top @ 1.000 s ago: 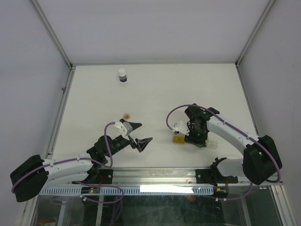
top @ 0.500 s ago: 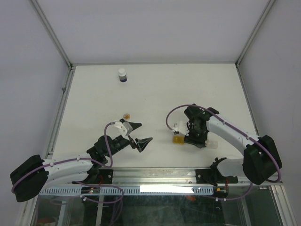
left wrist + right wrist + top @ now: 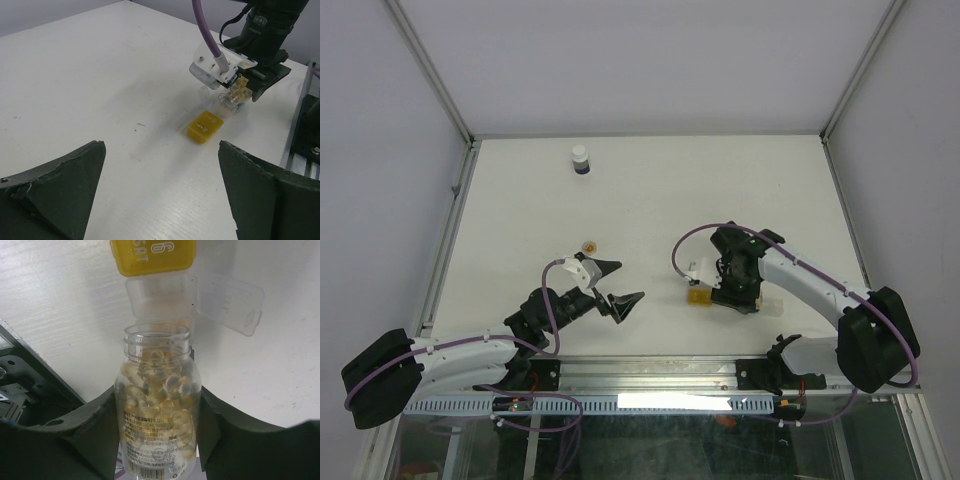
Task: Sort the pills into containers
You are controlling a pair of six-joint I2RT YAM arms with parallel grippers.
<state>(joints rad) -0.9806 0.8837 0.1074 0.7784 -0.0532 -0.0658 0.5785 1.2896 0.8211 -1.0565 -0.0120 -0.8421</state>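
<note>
Barely anything is changing since a second ago; we are seeing the right arm edging very slightly. Pills [image 3: 156, 385] are filling a clear vial [image 3: 158, 452], which the right jaws are gripping, its open mouth pointing at the containers [image 3: 152, 255]: the clear compartment with its lid open, beside the yellow one. They are lying on the table [image 3: 740, 180], near its front. Left jaws are hanging wide open, well apart. A white-capped dark bottle [image 3: 580, 160] is standing far back.

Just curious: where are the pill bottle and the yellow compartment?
pill bottle [image 3: 157, 435], right wrist view, its pill-filled body.
yellow compartment [image 3: 202, 126], left wrist view, its top lid.
</note>
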